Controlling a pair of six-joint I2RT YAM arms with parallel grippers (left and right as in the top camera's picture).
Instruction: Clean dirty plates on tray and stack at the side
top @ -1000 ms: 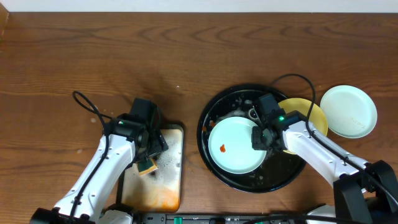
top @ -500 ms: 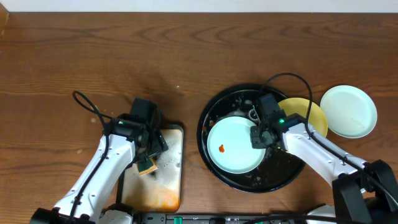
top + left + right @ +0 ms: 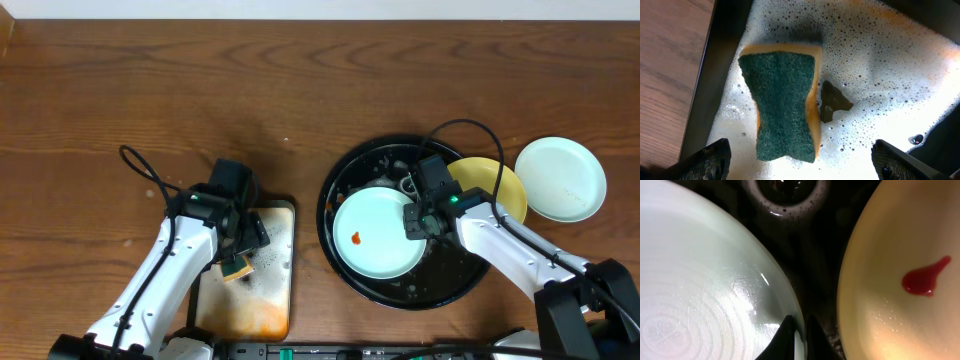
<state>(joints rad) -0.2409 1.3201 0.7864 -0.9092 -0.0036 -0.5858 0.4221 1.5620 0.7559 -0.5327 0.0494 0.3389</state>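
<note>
- Brown wood table (image 3: 150,90); black tray (image 3: 345,160) right of centre, small metal tray (image 3: 282,290) left of centre, full of foam
- Mint plate (image 3: 375,245) lies in the black tray, red spot (image 3: 358,238) facing up, so it is not yet cleaned
- Right gripper (image 3: 799,332): jaws nearly closed, pinching the mint plate's right rim; my read is that it is bracing the plate for scrubbing
- Yellow plate (image 3: 880,255) sits across the tray's right rim, just beside the held plate; its own red blob (image 3: 922,277) shows it's dirty too
- Second mint plate (image 3: 560,178) is on the table outside the tray, near the yellow one; probably the start of the stack, though I can't tell if it's clean
- Left gripper (image 3: 806,160): jaws spread wide, holding nothing, poised over the sponge (image 3: 782,100)
- Sponge lies green side up in the suds, soaking up soap; a grab looks like the next move
</note>
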